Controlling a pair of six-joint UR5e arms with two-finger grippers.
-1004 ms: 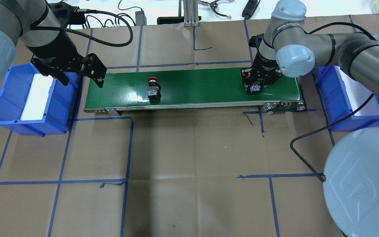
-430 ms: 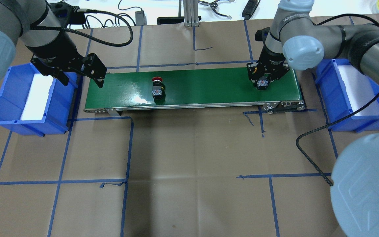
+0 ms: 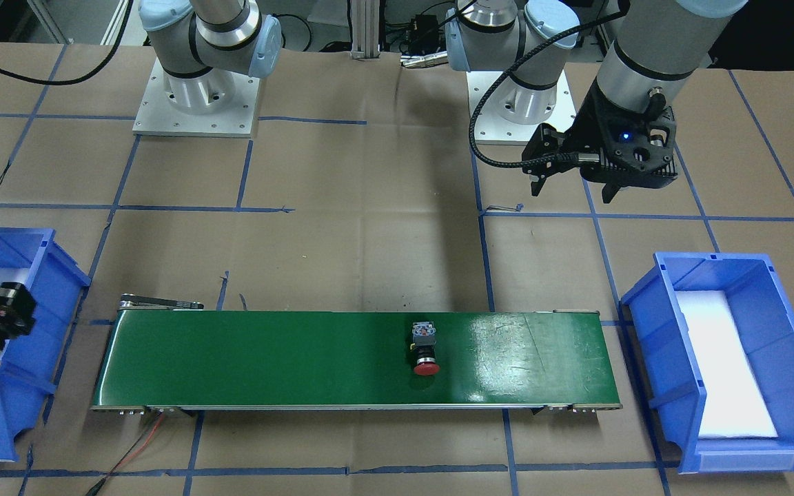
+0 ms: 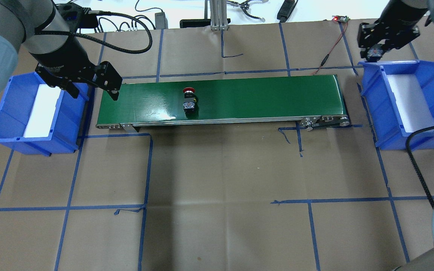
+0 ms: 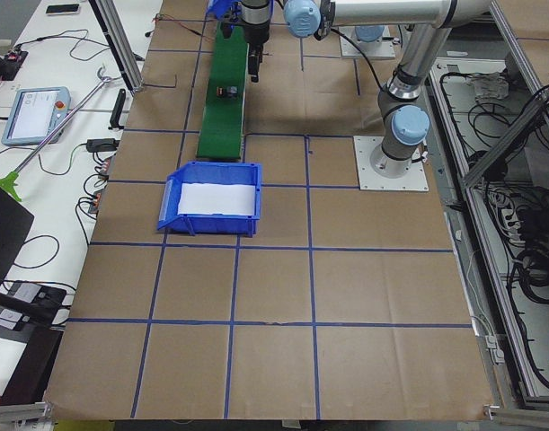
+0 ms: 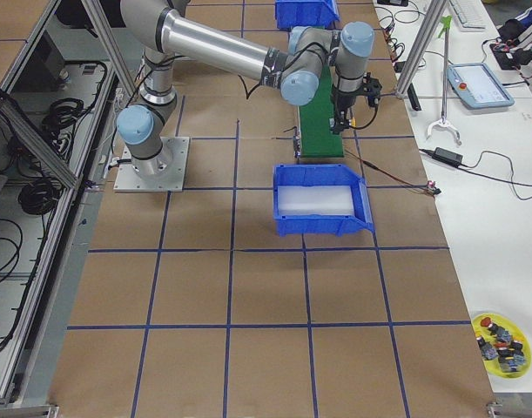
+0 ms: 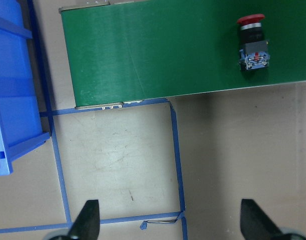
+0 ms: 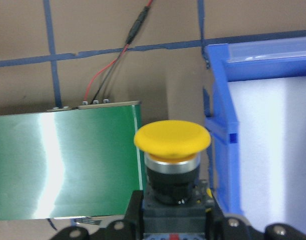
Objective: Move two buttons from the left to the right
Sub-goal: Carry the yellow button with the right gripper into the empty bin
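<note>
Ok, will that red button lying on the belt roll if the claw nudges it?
Probably not far: the red button lies on its side on the green belt, and its squarish rear block should stop a roll. The round cap may make it pivot instead. It looks rigid, so gripping likely won't deform it.

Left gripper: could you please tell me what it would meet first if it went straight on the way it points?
Probably the brown paper-covered table, near a blue tape corner; the open left gripper points down short of the green conveyor belt.
</note>
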